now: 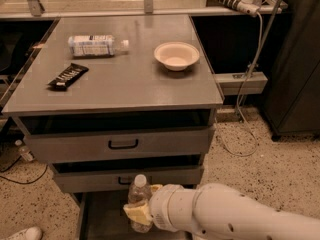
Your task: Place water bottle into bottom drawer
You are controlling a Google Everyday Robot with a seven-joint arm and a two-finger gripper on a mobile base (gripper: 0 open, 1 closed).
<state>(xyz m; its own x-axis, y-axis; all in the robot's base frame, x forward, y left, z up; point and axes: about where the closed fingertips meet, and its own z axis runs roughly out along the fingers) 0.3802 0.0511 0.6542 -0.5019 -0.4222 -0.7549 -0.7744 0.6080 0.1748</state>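
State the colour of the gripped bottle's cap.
White, camera view; gripper holds clear plastic bottle over grey bottom drawer.

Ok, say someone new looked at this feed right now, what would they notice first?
The big white arm at bottom right, its tool shut on an upright water bottle over the open bottom drawer. Next comes the cabinet top, with a second bottle lying on its side, a black bar and a pale bowl.

no text was legible: print on the lying bottle (95, 45) near the table's back left corner and on the dark wrapper (68, 76) by its left edge was unreadable. the gripper (137, 213) clasped the water bottle (138, 190) below the front edge.
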